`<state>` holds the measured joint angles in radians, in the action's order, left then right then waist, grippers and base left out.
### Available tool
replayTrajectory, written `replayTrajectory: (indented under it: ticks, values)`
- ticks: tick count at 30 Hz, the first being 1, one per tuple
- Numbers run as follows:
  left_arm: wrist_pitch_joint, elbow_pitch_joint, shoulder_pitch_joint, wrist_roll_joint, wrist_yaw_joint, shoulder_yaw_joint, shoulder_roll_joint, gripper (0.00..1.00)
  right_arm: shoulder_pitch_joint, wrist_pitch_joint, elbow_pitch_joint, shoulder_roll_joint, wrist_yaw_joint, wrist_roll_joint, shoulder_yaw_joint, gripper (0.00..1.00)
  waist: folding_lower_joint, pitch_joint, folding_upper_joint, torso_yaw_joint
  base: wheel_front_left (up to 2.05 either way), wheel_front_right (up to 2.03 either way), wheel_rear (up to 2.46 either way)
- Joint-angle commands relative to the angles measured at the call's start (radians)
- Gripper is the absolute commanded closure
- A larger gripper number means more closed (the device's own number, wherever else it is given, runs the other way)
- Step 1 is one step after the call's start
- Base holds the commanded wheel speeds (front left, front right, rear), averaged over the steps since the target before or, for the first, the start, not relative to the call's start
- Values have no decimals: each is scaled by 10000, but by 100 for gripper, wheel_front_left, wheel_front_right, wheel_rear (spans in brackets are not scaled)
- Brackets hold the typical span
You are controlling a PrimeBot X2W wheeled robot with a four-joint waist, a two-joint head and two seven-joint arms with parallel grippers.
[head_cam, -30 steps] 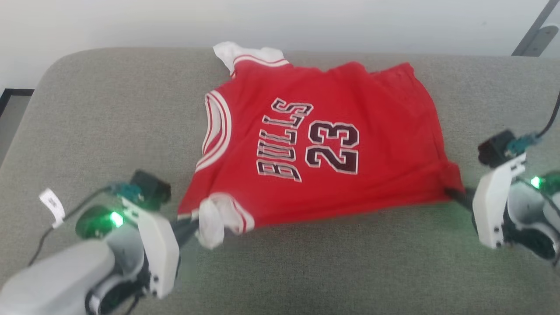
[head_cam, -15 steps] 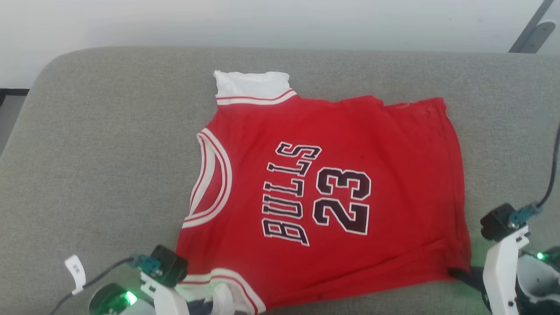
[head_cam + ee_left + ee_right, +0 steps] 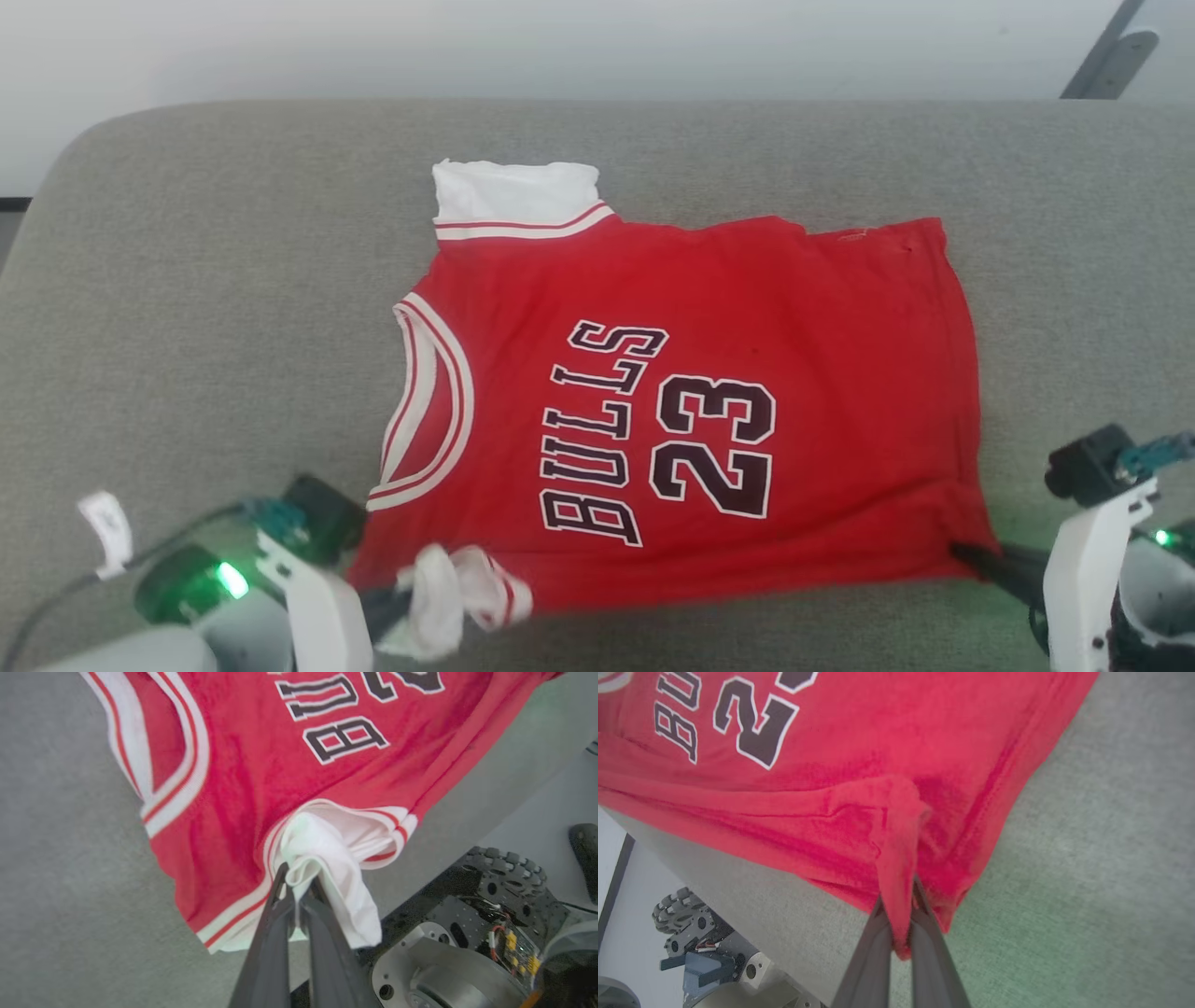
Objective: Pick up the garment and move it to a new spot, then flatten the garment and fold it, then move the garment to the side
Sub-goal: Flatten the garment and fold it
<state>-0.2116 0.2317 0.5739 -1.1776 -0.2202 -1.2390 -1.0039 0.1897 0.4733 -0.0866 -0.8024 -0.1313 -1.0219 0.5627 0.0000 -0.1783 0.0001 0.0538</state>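
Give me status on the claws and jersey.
Left claw shut on white sleeve. Right claw shut on hem corner. Jersey spread on grey cushion. Nothing blocking.

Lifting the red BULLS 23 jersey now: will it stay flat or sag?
Likely floppy: the red BULLS 23 jersey bunches where the left gripper pinches its white sleeve. Probably sags between that and the right gripper. Seems light: thin cloth.

Your left gripper (image 3: pixel 397 597) and right gripper (image 3: pixel 963 553) sit low at opposite sides, both clamped on the garment (image 3: pixel 747 308), fingers pointing inward.
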Motion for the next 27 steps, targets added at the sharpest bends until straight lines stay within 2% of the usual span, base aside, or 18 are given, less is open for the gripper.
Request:
replayTrajectory:
  ticks: [1, 3, 8, 13, 17, 19, 23, 27]
  values:
    - [-109, 93, 268, 137, -67, 118, -180, 100, -71, -65, 157, 114, 9, 174, -282, 100, 0, -2, -1, -93, 0, 0, 0]
    - [-282, 163, 630, 333, -20, 251, -354, 100, -14, -42, 329, 287, 9, 433, -693, 100, 0, -24, -1, -206, 0, 0, 0]
    - [-773, -488, 1951, 844, 749, 590, -313, 100, 502, 297, 452, 1019, 9, 1234, -1551, 100, 0, -197, -1, -504, 0, 0, 0]
    - [-1011, -2067, 2961, 1044, 1716, 740, 362, 100, 1264, 518, 89, 1707, 9, 1888, -1795, 100, 0, -447, -1, -705, 0, 0, 0]
    - [-878, -3650, 3559, 1112, 2617, 752, 1104, 100, 1949, 509, -451, 2228, 9, 2340, -1675, 100, 0, -674, -1, -854, 0, 0, 0]
    - [-818, -4440, 3739, 1075, 2912, 725, 1499, 100, 2272, 471, -805, 2418, 8, 2534, -1558, 100, 0, -780, -1, -903, 0, 0, 0]
    - [-703, -5869, 4014, 1003, 3307, 566, 2144, 100, 2859, 417, -1457, 2746, 6, 2796, -1214, 100, 0, -992, -1, -994, 0, 0, 0]
    - [-601, -7071, 4176, 772, 3477, 373, 2725, 100, 3318, 276, -2080, 3052, 6, 2828, -883, 100, 0, -1156, -1, -1063, 0, 0, 0]
